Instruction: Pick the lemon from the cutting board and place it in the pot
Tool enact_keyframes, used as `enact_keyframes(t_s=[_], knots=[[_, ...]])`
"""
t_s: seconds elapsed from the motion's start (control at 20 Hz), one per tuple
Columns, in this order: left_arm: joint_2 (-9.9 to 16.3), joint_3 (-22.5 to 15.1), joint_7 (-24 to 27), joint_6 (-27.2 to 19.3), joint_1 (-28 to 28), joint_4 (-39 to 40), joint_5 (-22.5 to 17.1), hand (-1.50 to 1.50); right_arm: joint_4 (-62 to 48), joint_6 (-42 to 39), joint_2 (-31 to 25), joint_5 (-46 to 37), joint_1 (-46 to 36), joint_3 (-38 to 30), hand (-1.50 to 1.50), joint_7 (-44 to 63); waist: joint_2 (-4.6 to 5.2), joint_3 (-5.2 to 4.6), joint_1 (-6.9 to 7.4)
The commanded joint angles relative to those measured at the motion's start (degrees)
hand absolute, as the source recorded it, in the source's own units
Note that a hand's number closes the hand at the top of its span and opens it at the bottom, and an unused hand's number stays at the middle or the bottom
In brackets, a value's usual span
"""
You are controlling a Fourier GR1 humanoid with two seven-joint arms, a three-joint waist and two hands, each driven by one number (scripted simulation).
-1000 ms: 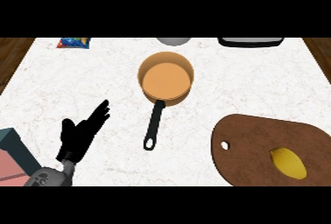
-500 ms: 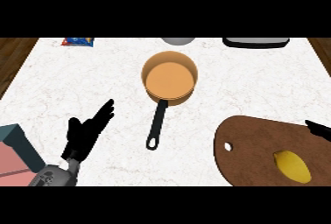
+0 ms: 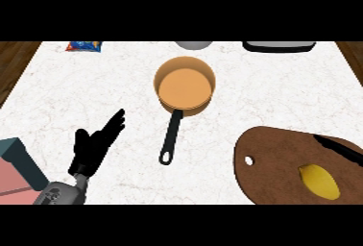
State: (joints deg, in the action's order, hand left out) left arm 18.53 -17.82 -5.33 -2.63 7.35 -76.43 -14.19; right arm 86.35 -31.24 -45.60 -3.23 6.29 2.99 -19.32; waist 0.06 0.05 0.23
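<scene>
**Reaching for the lemon at the lower right**

White marble counter (image 3: 284, 96) fills the frame, with wood showing along its left and right edges. My brown cutting board (image 3: 273, 163) lies at the lower right, and the lemon (image 3: 320, 181) sits on it close to the right edge of the frame, fully in view. The orange pot (image 3: 186, 86) stands in the upper middle, its black handle (image 3: 171, 139) running down and slightly left toward the frame's centre.

My right hand (image 3: 340, 149) comes in from the right edge above the lemon; only straight dark fingers show, released and holding nothing, lying over the board's upper right part and not yet touching the fruit. My left hand (image 3: 96, 144) rests open at the lower left, fingers up, well apart from everything.

To do this step well, I judge I should bring the right hand down and a little toward the frame's bottom until the palm is over the lemon, then close around its narrow waist rather than its tips. The lemon's long axis runs from upper left to lower right, roughly in line with my fingers, so I would turn the wrist to cross it. Its upper tip points toward the board's middle.

After that, the carry goes up and left to the pot, and I should clear the handle on the way.

At the top edge sit a blue packet (image 3: 83, 45), a grey bowl (image 3: 193, 44) and a dark tray (image 3: 279, 46); a teal-and-pink box (image 3: 18, 168) is at the lower left.
</scene>
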Motion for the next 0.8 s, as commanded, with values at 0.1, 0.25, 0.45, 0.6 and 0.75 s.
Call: enact_keyframes(t_s=[0.1, 0.25, 0.45, 0.6, 0.75], knots=[[-1.5, 1.2, -2.2, 0.6, -1.1, -2.0, 2.2, 0.00, -11.2, 0.7, 5.0, -6.6, -3.0, -1.5, -1.50, -10.1, -0.05, -0.01, -0.05], [-1.4, 1.4, -0.5, 1.9, -2.9, -2.4, 3.3, 0.00, -20.4, -3.0, 5.6, -8.1, -11.6, -1.2, -1.50, -12.3, 0.03, 0.00, 0.37], [-3.8, 1.9, 2.3, 1.0, -0.4, 2.7, 4.9, 0.00, -19.0, -8.5, 4.7, -3.9, -6.3, -1.4, -1.50, -16.2, 0.03, -0.03, -0.32], [-3.1, 2.6, -0.5, 1.5, -1.6, -0.8, 3.7, 0.00, -20.6, -11.1, 5.2, 0.0, -7.5, -2.0, -1.50, -16.1, -0.04, -0.02, -0.05], [-0.8, 4.2, -1.8, 3.7, -0.6, -1.7, 2.6, 0.00, -20.0, -11.3, 9.6, 3.1, -8.1, 0.5, -1.50, -11.1, -0.04, -0.03, 0.05]])
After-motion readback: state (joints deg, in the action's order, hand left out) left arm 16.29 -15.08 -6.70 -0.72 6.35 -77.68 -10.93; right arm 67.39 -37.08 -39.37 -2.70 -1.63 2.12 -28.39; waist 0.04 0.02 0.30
